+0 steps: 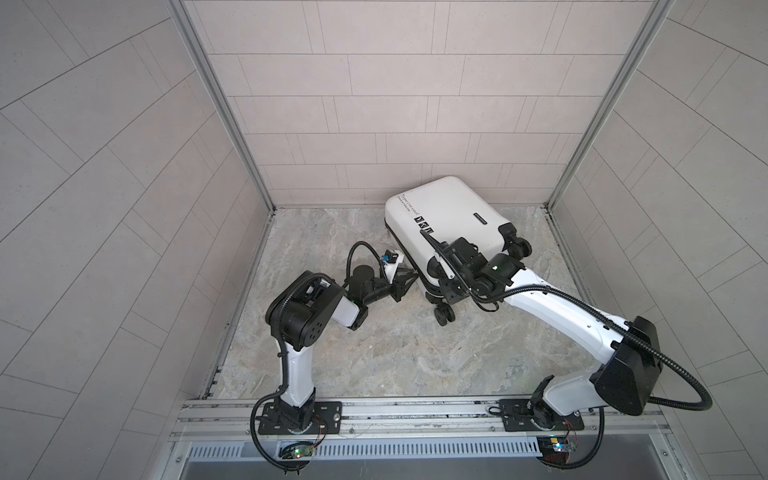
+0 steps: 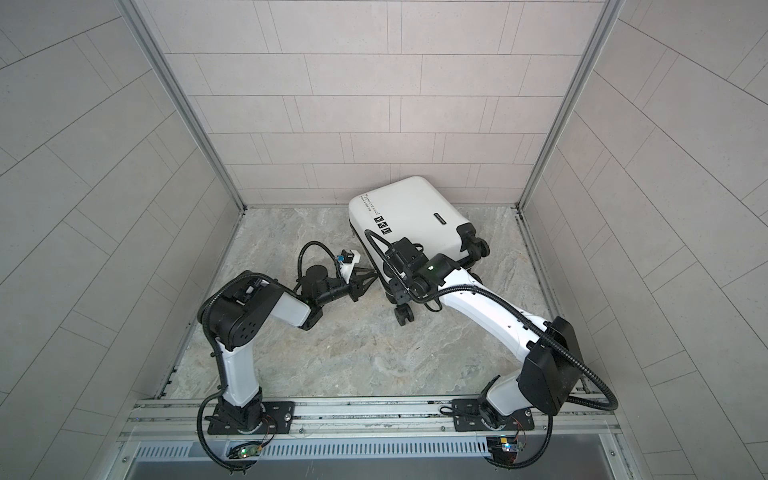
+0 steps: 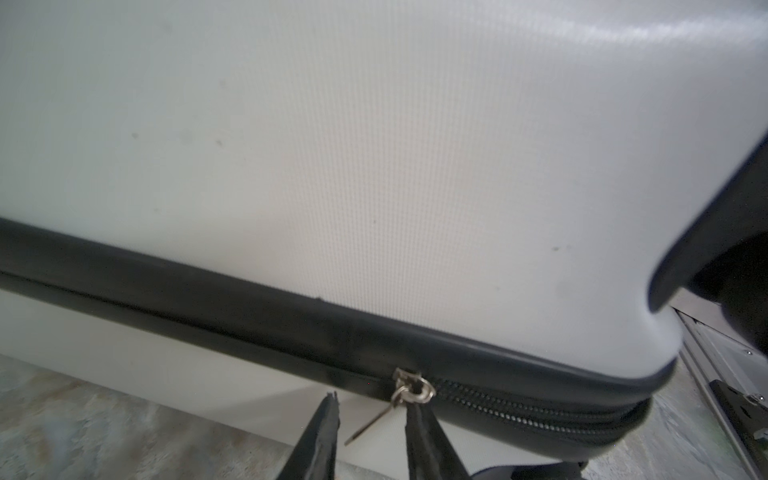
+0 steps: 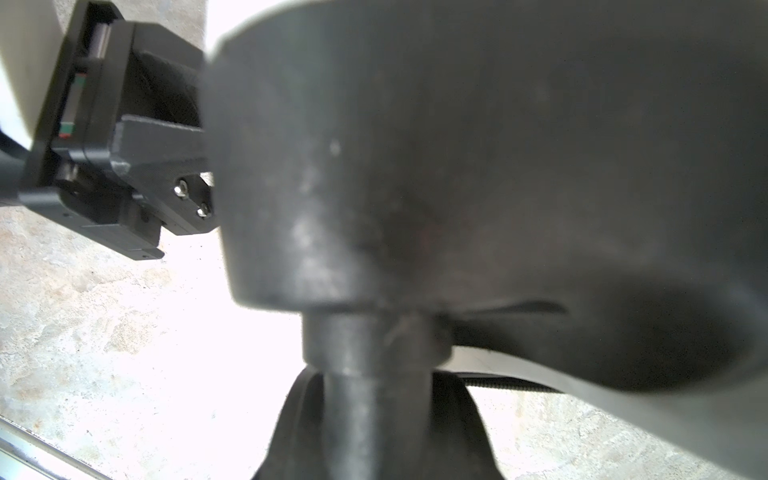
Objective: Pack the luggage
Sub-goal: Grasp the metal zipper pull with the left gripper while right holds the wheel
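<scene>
Only your left wrist view shows left gripper (image 3: 374, 403) spread astride the metal zipper pull (image 3: 409, 388), ribbed white luggage (image 1: 440, 212) at worktop's (image 1: 374, 340) far edge, right gripper (image 1: 442, 276) grip unreadable.

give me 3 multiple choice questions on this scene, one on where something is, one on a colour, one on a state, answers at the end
1. Where does the luggage lie?
A. by the back wall, right of the middle
B. against the near rail
C. in the left corner

2. What colour is its shell?
A. red
B. white
C. blue

3. How does the left gripper stand?
A. shut on a wheel
B. out of view
C. open, with the zipper pull between its jaws

Answers:
1 A: both top views show it at the foot of the back wall, right of centre.
2 B: the shell is white, with a black zipper band.
3 C: the left wrist view shows a gap between the jaws, with the thin pull in it.
</scene>
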